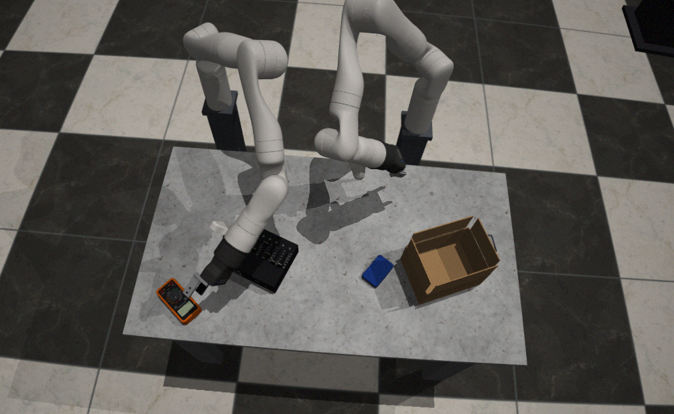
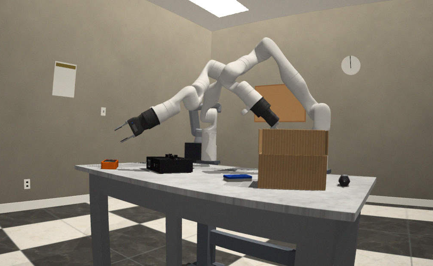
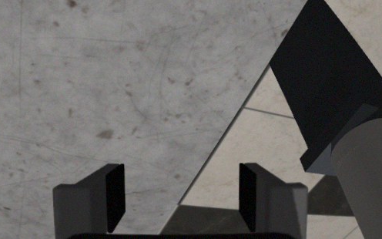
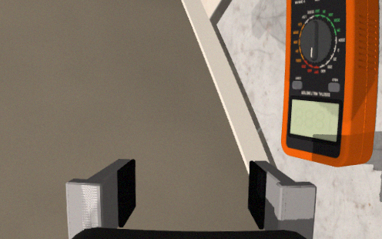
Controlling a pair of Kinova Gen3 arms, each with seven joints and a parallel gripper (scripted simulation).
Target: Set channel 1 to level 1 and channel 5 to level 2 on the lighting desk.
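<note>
The lighting desk [image 1: 269,273] [image 2: 175,165] is a black box with small knobs and faders on top. In the top view the right arm covers part of it, and the fader levels are too small to read. My right gripper [image 2: 118,135] [image 4: 192,184] is open and empty, high above the table's left end, beyond the desk and near the multimeter in the top and exterior views. My left gripper [image 1: 401,173] [image 3: 182,188] is open and empty, above the table's back edge and far from the desk. In the exterior view its fingers are mostly hidden behind the cardboard box.
An orange multimeter [image 1: 186,309] [image 2: 109,164] [image 4: 314,119] lies left of the desk. A blue block [image 1: 377,271] [image 2: 237,177] lies beside an open cardboard box [image 2: 292,171] at the right. A small dark object [image 2: 343,180] lies beyond the box. A dark pedestal [image 3: 326,65] stands near the left gripper.
</note>
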